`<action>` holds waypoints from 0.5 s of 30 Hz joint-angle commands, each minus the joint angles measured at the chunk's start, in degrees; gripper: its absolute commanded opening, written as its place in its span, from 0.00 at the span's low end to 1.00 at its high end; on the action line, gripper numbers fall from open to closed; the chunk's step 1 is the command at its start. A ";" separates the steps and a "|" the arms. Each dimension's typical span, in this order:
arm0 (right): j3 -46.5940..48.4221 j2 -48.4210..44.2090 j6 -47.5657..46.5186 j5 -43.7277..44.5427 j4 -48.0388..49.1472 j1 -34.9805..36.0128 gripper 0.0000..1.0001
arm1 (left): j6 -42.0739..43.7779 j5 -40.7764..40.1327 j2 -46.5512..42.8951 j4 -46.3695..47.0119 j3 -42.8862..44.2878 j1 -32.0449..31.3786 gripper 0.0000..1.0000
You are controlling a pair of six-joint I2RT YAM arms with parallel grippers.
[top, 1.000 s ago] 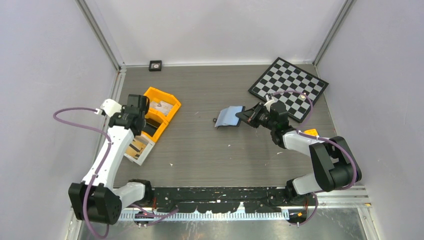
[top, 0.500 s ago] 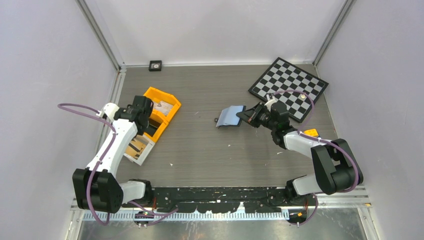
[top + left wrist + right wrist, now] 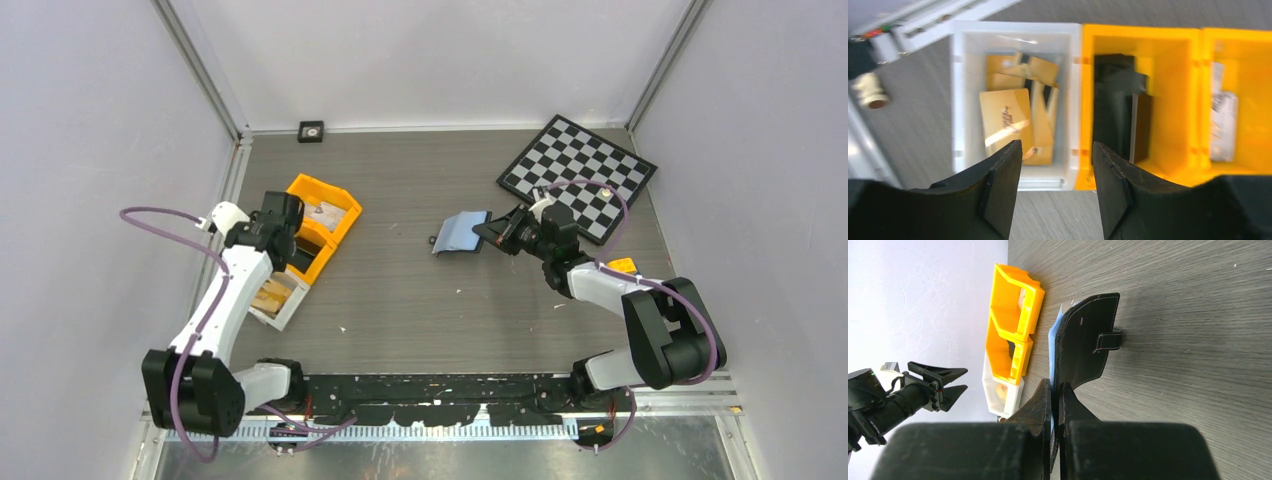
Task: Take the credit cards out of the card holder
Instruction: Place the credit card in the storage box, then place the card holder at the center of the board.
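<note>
Presently found the right gripper (image 3: pixel 492 232) pinched fully closed on one edge of the card holder (image 3: pixel 462 232), holding it mid-table with the grey-blue inside turned upward. Noted its long axis running out from that grip toward the left arm's side. Found the left gripper (image 3: pixel 1055 150) spread wide, gripping nothing, poised over a white bin (image 3: pixel 1015 30) containing tan credit cards (image 3: pixel 1005 120), beside an orange bin (image 3: pixel 1138 32). Placed the card holder well apart from the left gripper, across toward centre, with the right arm far nearer. Cannot tell whether any card remains inside. Judged next need: bringing the left gripper across to the free edge.
</note>
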 commanded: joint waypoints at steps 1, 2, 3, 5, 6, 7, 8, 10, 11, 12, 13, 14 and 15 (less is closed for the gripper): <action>1.91 -0.68 0.09 -0.74 4.02 -0.20 0.00 | 13.89 12.08 -7.55 17.94 -4.71 -0.28 0.57; 2.03 -0.33 0.29 -1.07 4.30 -0.19 0.00 | 16.54 16.39 -9.58 22.98 -7.01 -0.21 0.58; 2.12 -0.05 0.44 -1.38 4.67 -0.20 0.00 | 19.88 21.19 -11.63 29.09 -9.51 -0.22 0.59; 2.35 1.04 0.99 -2.40 5.96 -0.13 0.00 | 25.37 33.41 -15.44 42.32 -15.37 -0.31 0.63; 2.57 1.74 1.43 -3.22 6.83 -0.10 0.00 | 27.08 40.03 -16.97 49.72 -18.73 -0.28 0.64; 2.77 2.52 1.92 -4.50 7.98 -0.08 0.00 | 27.45 47.09 -18.13 55.84 -21.62 -0.24 0.64; 2.97 3.34 2.42 -5.12 9.15 -0.02 0.00 | 27.02 52.81 -18.29 62.95 -24.10 -0.33 0.63; 3.32 4.94 3.51 -6.77 11.51 0.11 0.01 | 25.51 62.06 -16.40 73.10 -27.18 -0.23 0.62; 3.54 5.56 3.93 -7.70 12.26 0.22 0.01 | 24.84 66.72 -14.74 76.64 -27.27 -0.27 0.63; 3.77 6.15 4.14 -8.20 12.81 0.28 0.01 | 24.23 69.67 -12.46 78.17 -26.59 -0.29 0.63; 3.94 6.59 4.14 -8.57 13.25 0.43 0.01 | 23.62 72.57 -10.21 79.29 -25.78 -0.29 0.63; 4.16 7.13 4.11 -8.86 13.52 0.46 0.01 | 22.81 75.05 -7.45 80.81 -24.99 -0.40 0.63; 4.31 7.39 4.16 -9.13 13.80 0.59 0.01 | 21.70 77.56 -4.70 83.16 -24.70 -0.58 0.63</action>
